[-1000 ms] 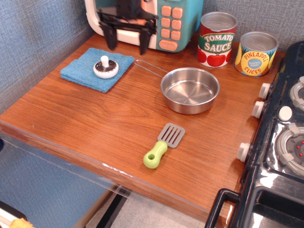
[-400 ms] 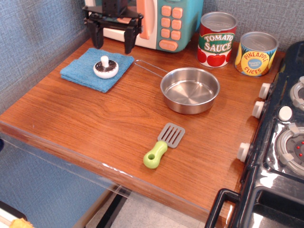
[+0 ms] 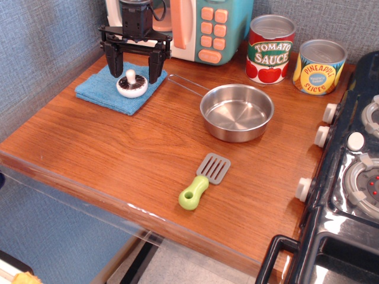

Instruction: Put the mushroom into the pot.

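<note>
Hanging spread wide and grasping nothing, the black two-fingered gripper straddles the small white toy mushroom, which lies stem-up on the folded blue cloth at far left. Nothing is lifted yet, and the shallow shiny steel pot stands empty at centre. Rightward, the red can reads "TOMATO SAUCE", the yellow can "PINEAPPLE SLICES".
</note>
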Controlling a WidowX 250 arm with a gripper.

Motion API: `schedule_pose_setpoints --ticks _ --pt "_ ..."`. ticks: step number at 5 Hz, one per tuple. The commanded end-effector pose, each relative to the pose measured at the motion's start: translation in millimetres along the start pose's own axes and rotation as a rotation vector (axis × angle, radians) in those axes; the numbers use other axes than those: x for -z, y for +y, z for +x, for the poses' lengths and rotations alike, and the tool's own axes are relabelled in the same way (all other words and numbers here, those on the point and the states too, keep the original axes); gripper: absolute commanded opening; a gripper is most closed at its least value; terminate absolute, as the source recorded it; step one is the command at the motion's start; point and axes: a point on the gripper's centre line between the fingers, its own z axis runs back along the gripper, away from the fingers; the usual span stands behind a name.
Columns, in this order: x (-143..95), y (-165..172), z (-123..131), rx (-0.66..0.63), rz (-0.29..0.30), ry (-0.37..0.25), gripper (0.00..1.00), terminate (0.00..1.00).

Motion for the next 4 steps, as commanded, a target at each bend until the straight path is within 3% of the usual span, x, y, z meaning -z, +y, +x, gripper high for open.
schedule_pose_setpoints --ticks 1,3,4 --pt "-12 15 0 -0.029 -0.004 -0.033 0.00 0.00" --pt "-20 5 -1 0.001 -0.008 -0.057 0.00 0.00" --pt "-60 -15 -8 0.013 -0.020 -0.177 0.00 0.00"
